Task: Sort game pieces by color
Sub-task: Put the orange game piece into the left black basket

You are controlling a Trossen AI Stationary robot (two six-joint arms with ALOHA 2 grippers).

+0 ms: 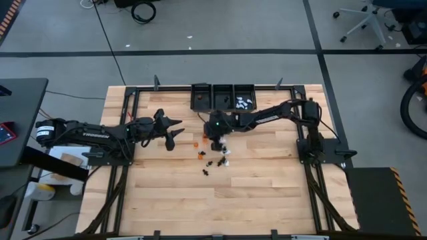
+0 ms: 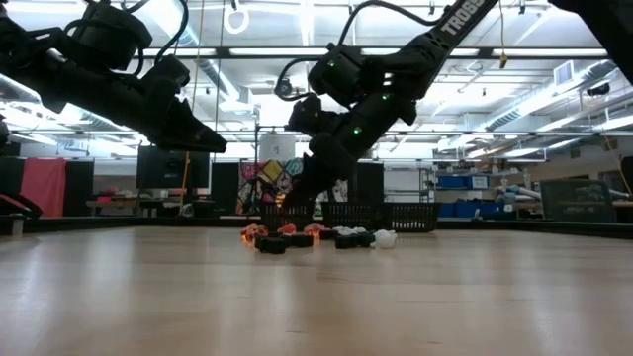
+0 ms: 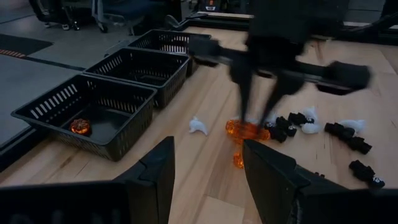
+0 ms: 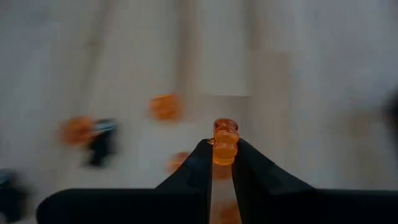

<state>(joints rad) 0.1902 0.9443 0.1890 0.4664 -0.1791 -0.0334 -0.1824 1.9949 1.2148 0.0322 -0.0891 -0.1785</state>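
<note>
The right tool (image 4: 221,163) is closed on one orange piece (image 4: 225,142), which is pinched between its two dark fingertips. In the high view this tool (image 1: 217,144) points down over the middle of the wooden surface (image 1: 253,193), just near of the three black bins (image 1: 223,97) at the far edge.

The left tool (image 1: 175,137) hangs above the surface to the left of the pile, with its fingers (image 3: 157,176) spread open and nothing between them.

The loose game pieces (image 1: 215,159) lie in a small scatter on the surface below and just near of the right tool: orange ones (image 3: 246,130) toward the left of the scatter, black ones (image 3: 348,137) and white ones (image 3: 198,126) mixed beside them.

Bin contents:
- Left bin (image 3: 87,115): one orange piece (image 3: 80,126) on the floor of the bin.
- Middle bin (image 3: 138,70): at least one black piece; the exact count cannot be told.
- Right bin (image 1: 244,98): a cluster of white pieces (image 1: 244,103).

In the low view the pieces (image 2: 316,237) form a low row on the surface, directly beneath the right arm (image 2: 396,74).
</note>
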